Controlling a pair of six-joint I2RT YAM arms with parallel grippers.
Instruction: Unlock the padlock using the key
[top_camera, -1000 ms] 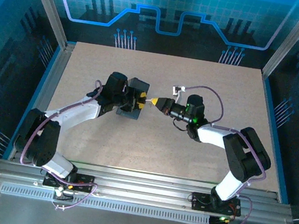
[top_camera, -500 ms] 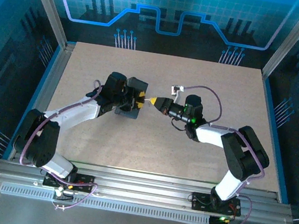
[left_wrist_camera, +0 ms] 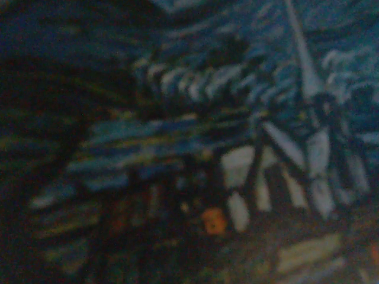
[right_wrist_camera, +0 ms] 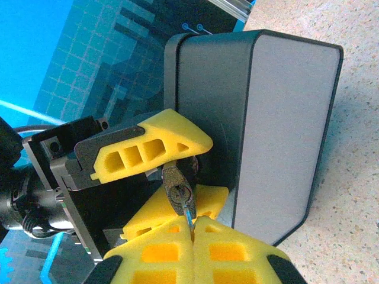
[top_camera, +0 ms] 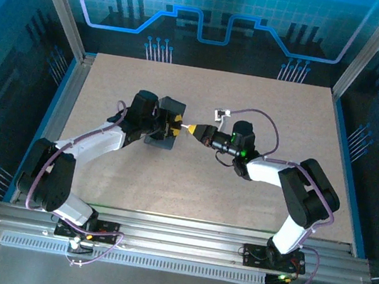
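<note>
Box (top_camera: 174, 106) is seen from above, left of the middle, with left gripper (top_camera: 175, 127) and right gripper (top_camera: 192, 129) met beside it. Left wrist: swirly print (left_wrist_camera: 195, 77) is blurred. Right wrist: padlock (right_wrist_camera: 177, 189) is clamped in the left gripper; key (right_wrist_camera: 188, 214), pinched in the right, is touched to it.

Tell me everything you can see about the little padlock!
The padlock is tiny, dark and brownish, like worn metal, with its keyhole end turned toward the right wrist camera. It is pinched between the yellow fingers of the left tool, just in front of the box. The thin key, gripped by the right tool, reaches its keyhole end.
</note>
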